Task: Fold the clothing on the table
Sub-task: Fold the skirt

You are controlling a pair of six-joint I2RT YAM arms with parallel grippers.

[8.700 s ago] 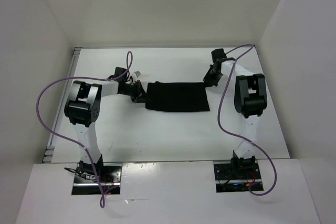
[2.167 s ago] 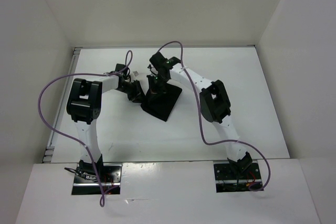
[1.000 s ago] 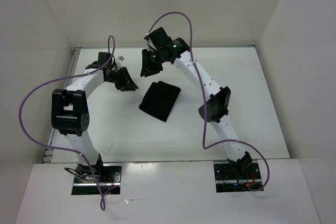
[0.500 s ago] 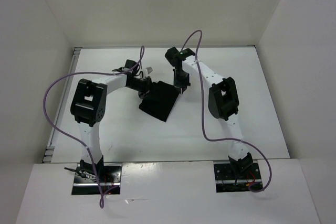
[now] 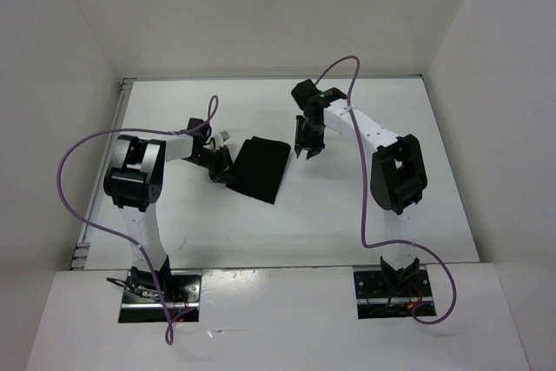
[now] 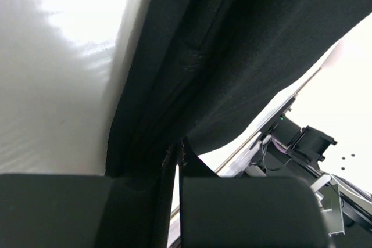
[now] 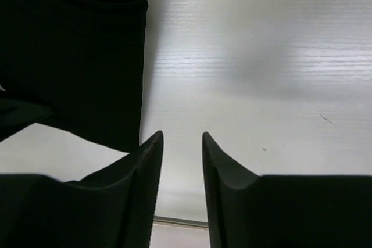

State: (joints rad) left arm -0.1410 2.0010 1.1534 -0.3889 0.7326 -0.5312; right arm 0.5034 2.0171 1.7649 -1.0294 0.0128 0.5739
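Overhead: the clothing (image 5: 258, 168) lies mid-way across the desk (image 5: 347, 206) as a compact folded packet; folding looks nearly done, with only tidying left.
Left wrist: the left tool (image 6: 176, 156) is clamped on the clothing's edge.
Right wrist: the right tool (image 7: 182, 141) has its fingers apart and empty, just beside the clothing.
Change: earlier the clothing was a long strip; the right tool has since backed off it.

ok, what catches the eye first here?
The black clothing, folded into a compact slab, lies in the middle of the white table. The left jaws pinch its left edge. The right jaws stand open and empty just right of it.
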